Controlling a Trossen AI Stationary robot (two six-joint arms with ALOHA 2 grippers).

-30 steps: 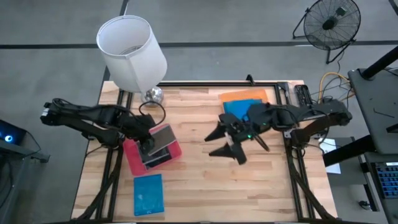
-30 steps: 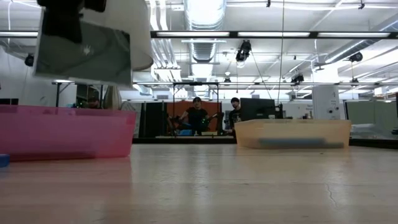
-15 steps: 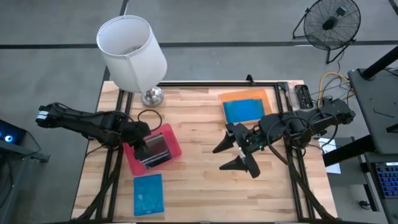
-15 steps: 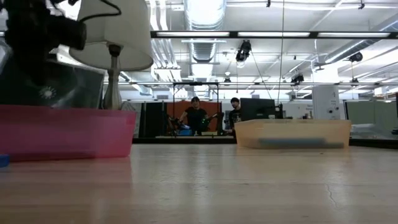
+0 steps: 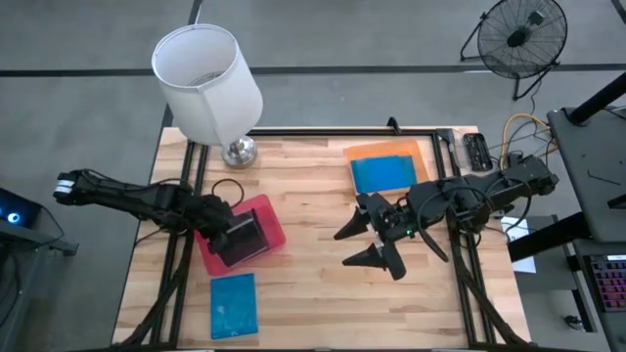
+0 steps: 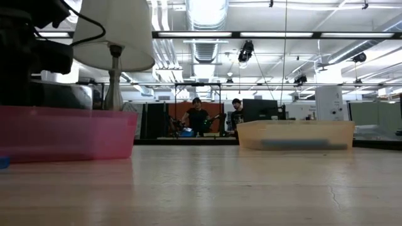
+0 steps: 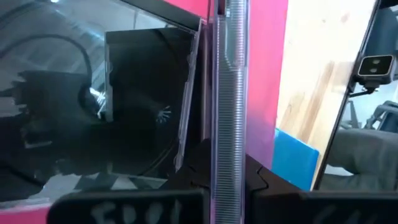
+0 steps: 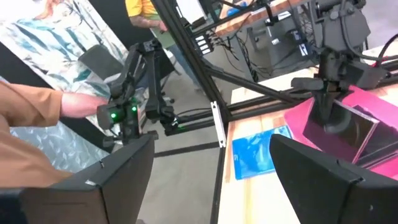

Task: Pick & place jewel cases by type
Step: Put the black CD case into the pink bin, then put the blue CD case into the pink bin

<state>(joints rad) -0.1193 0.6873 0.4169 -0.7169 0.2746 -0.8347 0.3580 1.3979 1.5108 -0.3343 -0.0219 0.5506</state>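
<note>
Lowered since the earlier frame: dark jewel case (image 5: 242,235), now down inside the pink tray (image 5: 270,212), clamped edge-on by left gripper (image 5: 227,238), prob. so it drops flat onto the dark cases there. Blue case (image 5: 233,305) is left on the table just beside the tray. Right gripper (image 5: 372,242), well apart from tray, is held wide open, empty.

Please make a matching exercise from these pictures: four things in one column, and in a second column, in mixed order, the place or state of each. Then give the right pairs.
Things
1. left gripper
2. right gripper
3. blue jewel case
4. lamp

Places or states
A. lies flat on the bare table, near its front edge
B. open, above the table, holding nothing
C. stands at the table's back left corner
D. shut on a dark jewel case, over the pink tray

Pairs: 1-D, 2-B, 3-A, 4-C
</note>
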